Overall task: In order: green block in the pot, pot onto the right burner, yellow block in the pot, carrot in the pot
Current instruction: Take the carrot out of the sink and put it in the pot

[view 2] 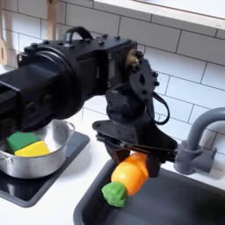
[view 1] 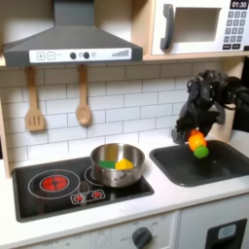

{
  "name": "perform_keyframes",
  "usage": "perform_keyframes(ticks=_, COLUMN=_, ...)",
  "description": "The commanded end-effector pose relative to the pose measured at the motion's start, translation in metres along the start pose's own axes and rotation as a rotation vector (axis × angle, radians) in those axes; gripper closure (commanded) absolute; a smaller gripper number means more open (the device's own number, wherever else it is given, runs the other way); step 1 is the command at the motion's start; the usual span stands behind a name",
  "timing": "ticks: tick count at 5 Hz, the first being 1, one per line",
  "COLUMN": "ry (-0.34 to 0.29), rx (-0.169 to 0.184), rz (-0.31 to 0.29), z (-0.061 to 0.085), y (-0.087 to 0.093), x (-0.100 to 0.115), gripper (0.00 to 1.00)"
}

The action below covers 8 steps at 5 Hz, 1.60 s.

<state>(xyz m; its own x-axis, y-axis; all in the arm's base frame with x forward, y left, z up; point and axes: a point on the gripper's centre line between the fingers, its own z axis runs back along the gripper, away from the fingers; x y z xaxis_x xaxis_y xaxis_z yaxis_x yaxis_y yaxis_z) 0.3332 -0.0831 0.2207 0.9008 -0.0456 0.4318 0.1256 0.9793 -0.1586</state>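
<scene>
The silver pot (view 1: 118, 165) (view 2: 35, 158) stands on the cooktop's burner nearer the sink, and holds the green block (view 1: 105, 163) (view 2: 19, 141) and the yellow block (view 1: 124, 163) (view 2: 33, 150). My gripper (view 1: 197, 139) (view 2: 132, 165) hangs over the dark sink (view 1: 209, 165) (view 2: 176, 204), shut on the orange carrot (view 1: 198, 144) (view 2: 130, 174). The carrot's green top points down, clear of the basin floor. In the first exterior view the carrot is to the right of the pot, above the sink's left part.
A black cooktop (view 1: 58, 185) has a red-ringed burner (view 1: 53, 181) free on the first exterior view's left. The grey faucet (view 2: 198, 145) rises behind the sink. A wooden spatula (view 1: 34, 102) and a wooden spoon (view 1: 84, 97) hang on the tiled wall.
</scene>
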Motion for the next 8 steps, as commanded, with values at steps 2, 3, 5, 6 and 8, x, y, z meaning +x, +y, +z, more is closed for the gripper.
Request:
perform_keyframes(ticks=2, ry=-0.057, rx=0.075, rz=0.087, z=0.011, y=0.03, x=0.007, gripper=1.0)
perform_keyframes(ticks=3, ry=-0.066, rx=0.107, rz=0.129, z=0.013, y=0.046, x=0.009, gripper=1.0)
perform_keyframes(ticks=5, ry=-0.088, rx=0.15, rz=0.17, z=0.015, y=0.065, x=0.015, gripper=1.0)
perform_keyframes(ticks=6, ry=-0.118, rx=0.162, rz=0.189, z=0.02, y=0.072, x=0.021, gripper=1.0)
perform_keyframes(ticks=8, ry=-0.117, rx=0.204, rz=0.264, z=0.016, y=0.097, x=0.022, gripper=1.0)
